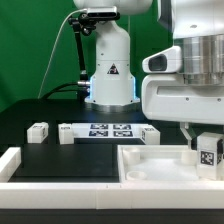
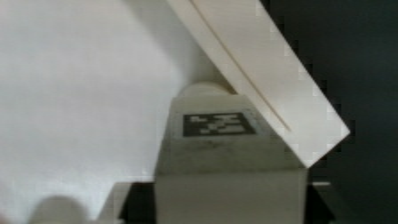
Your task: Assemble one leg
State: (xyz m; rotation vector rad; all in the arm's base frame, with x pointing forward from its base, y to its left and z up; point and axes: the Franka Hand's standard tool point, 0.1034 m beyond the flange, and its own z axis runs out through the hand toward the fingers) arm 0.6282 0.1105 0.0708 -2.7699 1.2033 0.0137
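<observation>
Over white panel, tool (image 1: pixel 206 148) clamps leg (image 1: pixel 208 153) between its fingers

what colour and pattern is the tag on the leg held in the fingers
Black-and-white square pattern on the white leg, clearest in the wrist view.

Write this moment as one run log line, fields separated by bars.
pincer: shut on leg | position: over square panel | loose legs on table: two at exterior view's left, one right of the tag sheet
</observation>
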